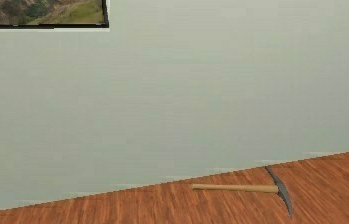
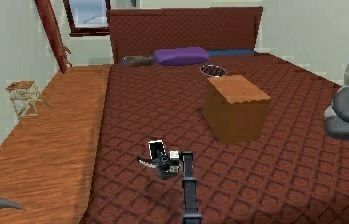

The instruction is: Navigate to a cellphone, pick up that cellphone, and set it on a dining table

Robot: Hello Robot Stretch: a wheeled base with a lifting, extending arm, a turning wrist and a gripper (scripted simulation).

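The dark arm bar (image 2: 190, 190) rises from the bottom edge over a bed with a dark red quilted cover (image 2: 152, 110). At its far end are white marker squares (image 2: 159, 150), and just below and left of them is the gripper (image 2: 157, 166). It lies against the bed cover, and I cannot tell whether it holds anything. I cannot make out a cellphone's shape on the bed.
On the bed are a brown box (image 2: 236, 107), a purple pillow (image 2: 180, 56), a dark round bowl-like thing (image 2: 215, 70) and a panda toy (image 2: 348, 102). A small wooden stool (image 2: 22, 95) stands on the floor beside it. Ahead, a pickaxe (image 1: 250, 187) lies by a pale wall (image 1: 182, 90) with a picture (image 1: 42, 12).
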